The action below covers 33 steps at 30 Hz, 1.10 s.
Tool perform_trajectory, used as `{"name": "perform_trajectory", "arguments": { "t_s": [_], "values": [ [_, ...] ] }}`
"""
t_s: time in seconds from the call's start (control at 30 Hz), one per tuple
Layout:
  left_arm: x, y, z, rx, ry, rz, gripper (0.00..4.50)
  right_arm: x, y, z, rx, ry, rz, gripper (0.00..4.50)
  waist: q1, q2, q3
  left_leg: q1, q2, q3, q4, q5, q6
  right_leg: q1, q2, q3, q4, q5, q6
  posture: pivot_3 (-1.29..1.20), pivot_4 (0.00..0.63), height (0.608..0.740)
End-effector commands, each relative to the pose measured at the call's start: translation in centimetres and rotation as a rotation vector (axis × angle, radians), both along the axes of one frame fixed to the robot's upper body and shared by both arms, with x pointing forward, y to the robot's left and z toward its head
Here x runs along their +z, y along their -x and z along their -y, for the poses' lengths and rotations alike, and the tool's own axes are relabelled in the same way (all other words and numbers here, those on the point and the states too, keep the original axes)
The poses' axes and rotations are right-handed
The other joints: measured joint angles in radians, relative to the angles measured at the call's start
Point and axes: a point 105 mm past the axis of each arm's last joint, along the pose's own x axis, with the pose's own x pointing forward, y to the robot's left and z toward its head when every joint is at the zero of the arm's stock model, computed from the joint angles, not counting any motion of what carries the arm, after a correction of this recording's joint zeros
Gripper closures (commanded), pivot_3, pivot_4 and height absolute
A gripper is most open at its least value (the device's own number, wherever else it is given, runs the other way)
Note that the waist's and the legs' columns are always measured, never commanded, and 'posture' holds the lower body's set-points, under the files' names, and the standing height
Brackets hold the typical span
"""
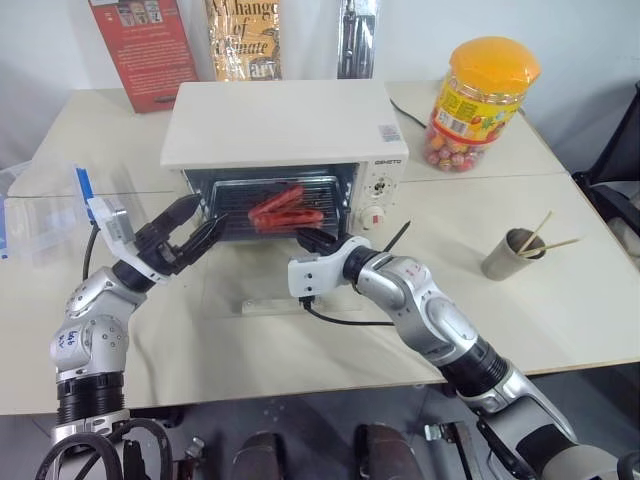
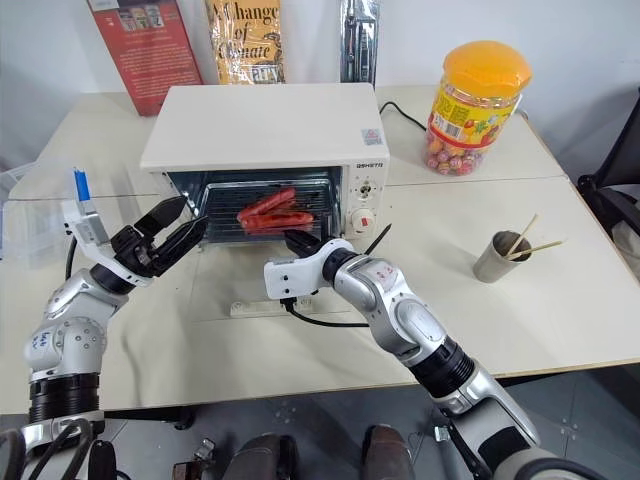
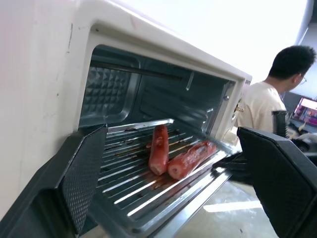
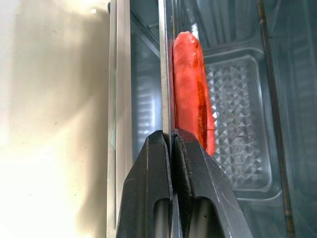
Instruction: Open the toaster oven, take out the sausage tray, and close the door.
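The cream-white toaster oven (image 1: 285, 125) stands at the middle back of the table. Its glass door (image 1: 262, 288) lies folded down flat in front of it. Inside, the silver sausage tray (image 3: 148, 191) holds red sausages (image 1: 285, 208). My right gripper (image 1: 307, 240) is shut on the tray's front rim (image 4: 166, 74), at the right of the opening; a sausage (image 4: 190, 89) lies just past its tips. At the opening's left front corner my left gripper (image 1: 195, 228) hangs open and holds nothing. Its two fingers (image 3: 79, 178) frame the tray.
An orange-lidded candy jar (image 1: 480, 100) stands back right, and a cup with chopsticks (image 1: 515, 252) sits at the right. At the table's left edge is a clear plastic box with a blue clip (image 1: 50, 225). Books (image 1: 145, 45) lean behind the oven. A person (image 3: 275, 99) sits beyond the table.
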Motion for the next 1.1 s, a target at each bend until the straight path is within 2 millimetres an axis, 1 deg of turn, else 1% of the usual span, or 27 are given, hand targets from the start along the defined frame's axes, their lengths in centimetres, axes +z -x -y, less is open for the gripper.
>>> {"name": "perform_trajectory", "arguments": {
  "t_s": [0.03, 0.07, 0.17, 0.23, 0.33, 0.53, 0.77, 0.93, 1.03, 1.1],
  "values": [
    [0.6, 0.8, -1.4, 0.030, -0.039, 0.008, 0.00, 2.4, 2.1, -0.5, 0.074, -0.045, 0.090, 4.48, 0.000, 0.000, 0.000, 0.000, 0.000, 0.000, 0.000, 0.000, 0.000, 0.000, 0.000, 0.000, 0.000, 0.000, 0.000, 0.00, 0.150, 0.740],
    [0.6, 0.9, -1.5, 0.031, -0.043, 0.006, 0.00, 2.3, 2.2, -0.5, 0.075, -0.045, 0.088, 4.48, 0.000, 0.000, 0.000, 0.000, 0.000, 0.000, 0.000, 0.000, 0.000, 0.000, 0.000, 0.000, 0.000, 0.000, 0.000, 0.00, 0.150, 0.740],
    [0.8, 1.2, -2.8, 0.063, -0.080, -0.006, 0.00, 2.0, 3.2, -0.4, 0.103, -0.038, 0.078, 4.48, 0.001, 0.000, 0.000, 0.000, 0.000, 0.000, 0.000, 0.000, 0.000, 0.000, 0.000, 0.000, 0.000, 0.000, 0.000, 0.00, 0.150, 0.740],
    [1.1, 1.4, -3.3, 0.070, -0.084, -0.011, 0.00, 2.0, 3.7, -0.2, 0.117, -0.034, 0.078, 4.48, 0.002, 0.000, 0.000, 0.000, 0.000, 0.000, 0.000, 0.000, 0.000, 0.000, 0.000, 0.000, 0.000, 0.000, 0.000, 0.00, 0.150, 0.740],
    [1.0, 1.7, -3.4, 0.070, -0.084, -0.031, 0.00, 1.8, 4.1, 0.1, 0.123, -0.029, 0.079, 4.48, 0.001, 0.000, 0.000, 0.000, 0.000, 0.000, 0.000, 0.000, 0.000, 0.000, 0.000, 0.000, -0.001, 0.000, 0.000, 0.00, 0.150, 0.740],
    [-0.7, 3.2, -3.3, 0.031, -0.113, -0.168, 0.00, 1.0, 5.4, 1.0, 0.168, 0.013, 0.074, 4.48, 0.000, 0.000, 0.000, 0.000, 0.000, 0.000, -0.001, -0.001, 0.000, -0.001, 0.000, 0.000, -0.001, 0.000, 0.000, 0.00, 0.150, 0.740],
    [-1.4, 4.1, -3.4, 0.028, -0.075, -0.272, 0.00, 0.4, 6.4, 1.8, 0.204, 0.032, 0.063, 4.48, 0.011, 0.000, 0.000, 0.000, 0.000, 0.001, 0.000, -0.001, 0.000, 0.000, 0.000, 0.001, -0.001, 0.000, 0.000, 0.00, 0.150, 0.740],
    [-1.6, 4.6, -2.9, 0.012, 0.004, -0.409, 0.00, 0.6, 7.3, 2.3, 0.249, 0.020, 0.072, 4.48, 0.023, 0.000, 0.000, 0.000, 0.000, 0.001, 0.000, -0.001, 0.000, 0.000, 0.000, 0.002, -0.001, 0.000, 0.000, 0.00, 0.150, 0.740],
    [-2.7, 6.2, -1.1, -0.160, 0.021, -0.645, 0.00, 0.5, 7.9, 2.8, 0.291, 0.025, 0.070, 4.48, 0.024, 0.000, 0.000, 0.001, 0.000, 0.001, 0.000, -0.001, 0.000, 0.000, 0.000, 0.002, -0.001, 0.000, 0.000, 0.00, 0.150, 0.740],
    [-2.5, 6.1, -0.8, -0.173, 0.075, -0.663, 0.00, 0.5, 8.0, 3.0, 0.308, 0.023, 0.070, 4.48, 0.024, 0.000, 0.001, 0.001, 0.000, 0.001, 0.000, -0.001, 0.000, 0.001, 0.000, 0.003, -0.001, 0.000, 0.000, 0.00, 0.150, 0.740]
  ]
}}
